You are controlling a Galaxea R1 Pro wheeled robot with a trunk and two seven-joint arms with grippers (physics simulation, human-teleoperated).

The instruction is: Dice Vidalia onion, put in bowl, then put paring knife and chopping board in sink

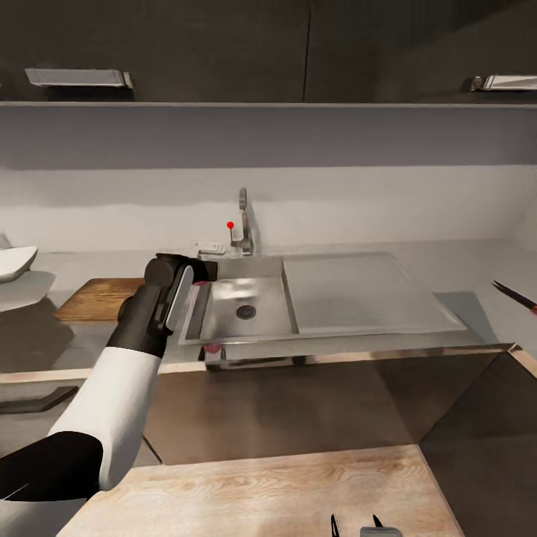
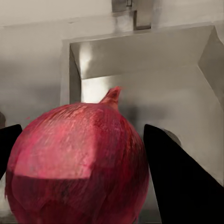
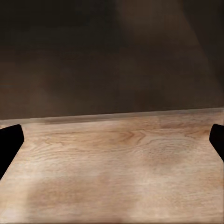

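Your left gripper [image 2: 79, 158] has its fingers [image 2: 177, 182] closed around the onion [image 2: 77, 163], holding it over the left edge of the sink [image 1: 358, 298]. Judge it firm, round and smooth-skinned, so it may roll; hold across the widest part. Your right gripper [image 3: 112, 144] hangs open above a pale wooden surface [image 3: 116, 163]. From the head view the arm hides most of the onion, and the chopping board [image 1: 93, 298] is partly covered.

Red-skinned onion [image 2: 77, 163] between gripper fingers [image 2: 179, 182], above steel sink [image 2: 154, 60]
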